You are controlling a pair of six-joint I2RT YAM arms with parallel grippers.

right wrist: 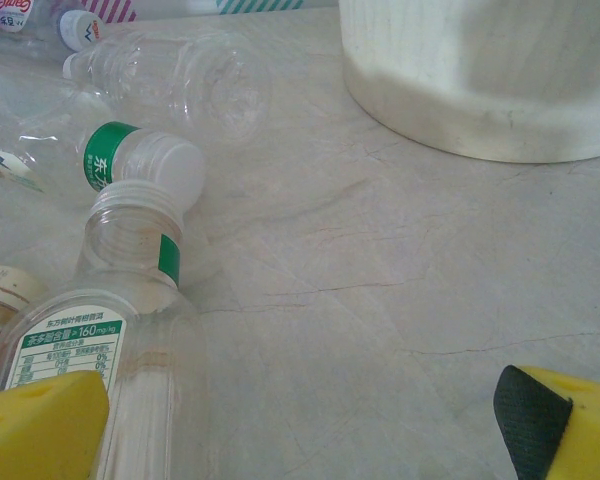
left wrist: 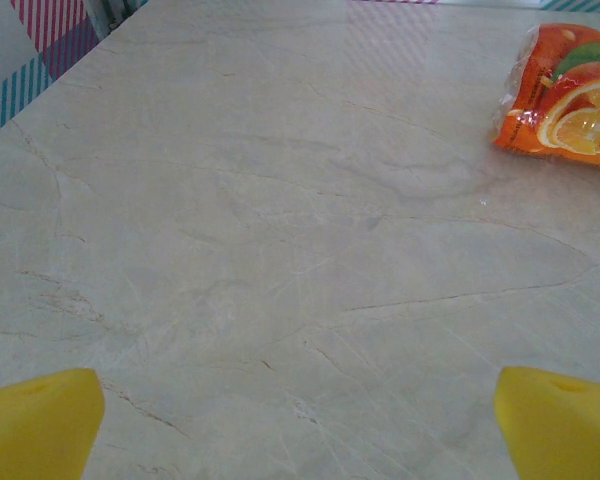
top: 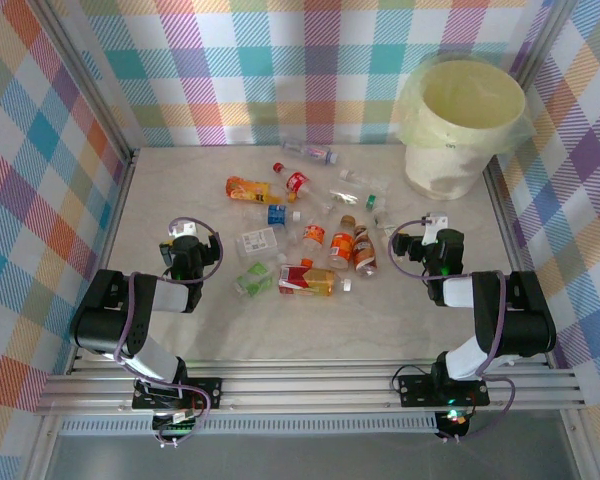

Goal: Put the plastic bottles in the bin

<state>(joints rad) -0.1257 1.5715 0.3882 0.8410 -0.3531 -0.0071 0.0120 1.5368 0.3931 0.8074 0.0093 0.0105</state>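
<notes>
Spreading wide, the left claw [left wrist: 300, 420] hangs low over the table [left wrist: 280, 250], bare marbled top showing between its yellow fingers [left wrist: 40, 420]. An orange bottle [left wrist: 565, 95] lies ahead and to its right, well apart from both pads.

The right claw [right wrist: 300, 420] is spread just as wide above the table. An uncapped clear bottle [right wrist: 115, 340] lies along its left finger [right wrist: 40, 420], mouth pointing away; whether pad and bottle touch, I cannot tell. Just past that mouth lies a green-labelled bottle [right wrist: 130, 165] with a white cap, and further off another clear one [right wrist: 170, 80]. Open tabletop runs from the right finger [right wrist: 570, 420] to the bin [right wrist: 480, 80].

From above, the bottles [top: 305, 235] lie scattered mid-table between the left claw [top: 185, 235] and right claw [top: 432, 228], clear ones mixed with orange-filled ones. The bin [top: 445, 170] stands in the far right corner, beyond the right claw and well apart from the pile, its yellowish liner draped over the rim. Plaid walls [top: 280, 70] close in three sides.
</notes>
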